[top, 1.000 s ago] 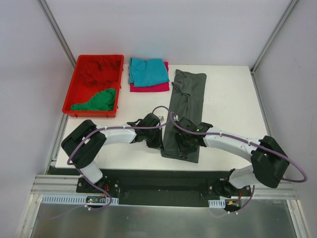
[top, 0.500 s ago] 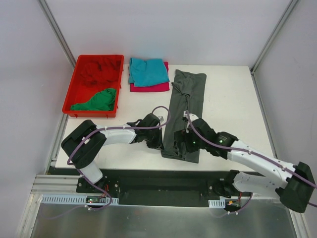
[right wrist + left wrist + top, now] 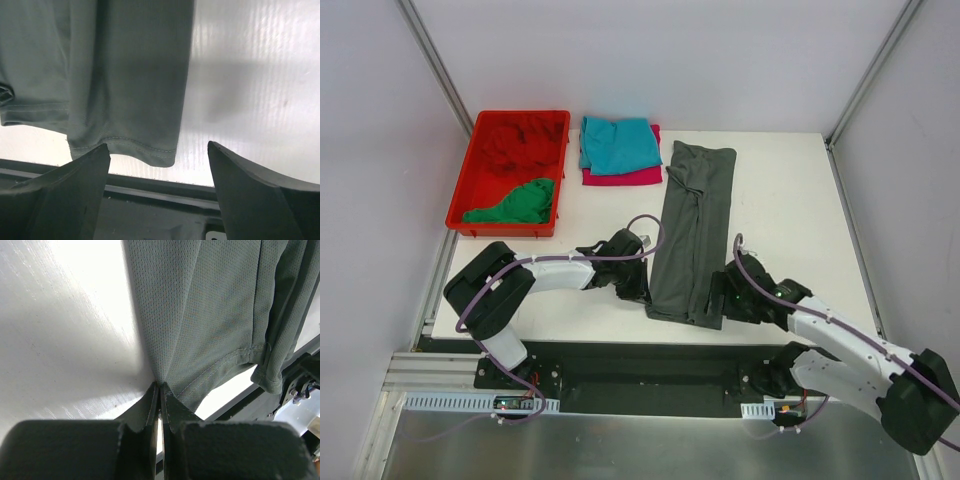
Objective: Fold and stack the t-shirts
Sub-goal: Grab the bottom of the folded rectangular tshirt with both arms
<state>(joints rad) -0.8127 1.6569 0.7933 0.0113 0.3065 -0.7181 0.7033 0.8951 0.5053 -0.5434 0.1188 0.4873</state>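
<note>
Since a second ago the right gripper [image 3: 727,300] has drawn back off the dark grey t-shirt [image 3: 695,225] toward the near right. Its jaws are released wide with nothing between them, just beside the shirt's near right corner. That shirt lies folded into a long narrow strip across the middle of the worktop [image 3: 790,200]. The left gripper [image 3: 638,290] is clenched on its near left hem. At the far edge the teal t-shirt [image 3: 620,143] lies on the magenta t-shirt [image 3: 620,178]. The green t-shirt [image 3: 515,203] and red t-shirt [image 3: 515,140] sit in the red bin [image 3: 461,180].
</note>
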